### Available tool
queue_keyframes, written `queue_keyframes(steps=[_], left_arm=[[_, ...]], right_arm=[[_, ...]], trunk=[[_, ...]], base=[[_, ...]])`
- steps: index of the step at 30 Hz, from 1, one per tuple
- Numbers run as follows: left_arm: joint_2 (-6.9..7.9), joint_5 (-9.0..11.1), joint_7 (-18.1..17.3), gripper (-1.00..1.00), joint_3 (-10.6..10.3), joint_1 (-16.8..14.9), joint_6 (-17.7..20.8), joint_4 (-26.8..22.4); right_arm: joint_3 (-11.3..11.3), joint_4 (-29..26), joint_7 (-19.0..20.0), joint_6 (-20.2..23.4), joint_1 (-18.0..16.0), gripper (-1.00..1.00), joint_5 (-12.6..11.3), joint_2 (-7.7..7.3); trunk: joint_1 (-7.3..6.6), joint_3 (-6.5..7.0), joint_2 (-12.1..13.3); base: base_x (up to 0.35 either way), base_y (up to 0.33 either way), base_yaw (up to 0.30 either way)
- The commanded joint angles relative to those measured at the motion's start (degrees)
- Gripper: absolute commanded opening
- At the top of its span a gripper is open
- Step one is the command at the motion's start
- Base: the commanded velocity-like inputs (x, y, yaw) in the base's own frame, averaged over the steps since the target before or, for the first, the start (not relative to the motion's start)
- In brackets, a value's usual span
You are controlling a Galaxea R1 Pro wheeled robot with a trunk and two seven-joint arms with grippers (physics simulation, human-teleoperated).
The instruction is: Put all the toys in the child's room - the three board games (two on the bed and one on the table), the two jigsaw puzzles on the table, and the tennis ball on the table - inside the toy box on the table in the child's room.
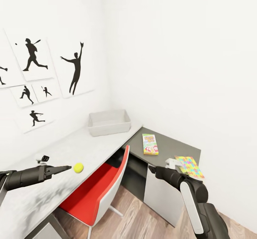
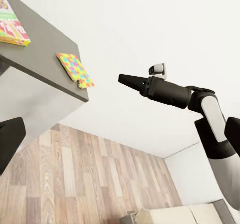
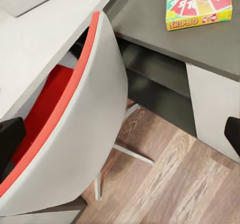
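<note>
The light grey toy box (image 1: 109, 122) stands at the far end of the table (image 1: 103, 144), against the wall. A tennis ball (image 1: 78, 167) lies on the light top, just beyond the tips of my left gripper (image 1: 66, 168), which is open and holds nothing. On the dark corner section lie a green-edged board game (image 1: 150, 144) (image 2: 11, 26) (image 3: 200, 4) and a yellow jigsaw puzzle (image 1: 190, 167) (image 2: 75, 69). My right gripper (image 1: 151, 168) (image 2: 123, 77) hovers open and unladen off the desk's edge, beside the puzzle. The bed is barely in view.
A red chair with a white shell (image 1: 103, 185) (image 3: 75, 134) is tucked under the desk between my two arms. White drawers (image 1: 160, 196) stand below the dark section. Walls close in behind the desk on both sides. Wooden floor (image 3: 165, 184) lies below.
</note>
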Motion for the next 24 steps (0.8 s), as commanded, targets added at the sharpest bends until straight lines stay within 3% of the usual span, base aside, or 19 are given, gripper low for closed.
queue_keyframes(steps=[1, 15, 24], left_arm=[[0.01, -0.1, -0.2, 1.00, 0.0, -0.1, 0.6, 0.0], [0.01, -0.1, 0.6, 1.00, -0.1, -0.1, 0.6, 0.0], [-0.49, -0.1, 0.6, 1.00, -0.1, -0.1, 0.6, 0.0]], right_arm=[[0.0, -0.1, 0.1, 0.3, 0.0, 1.00, 0.0, 0.01], [0.0, -0.1, 0.1, 0.2, 0.0, 1.00, 0.0, 0.00], [0.0, 0.0, 0.1, 0.2, 0.0, 1.00, 0.0, 0.00]], trunk=[[0.06, -0.13, -0.1], [0.06, -0.13, -0.1], [0.06, -0.13, -0.1]], base=[[0.248, -0.195, 0.291], [0.249, -0.187, 0.283], [0.265, -0.013, 0.042]])
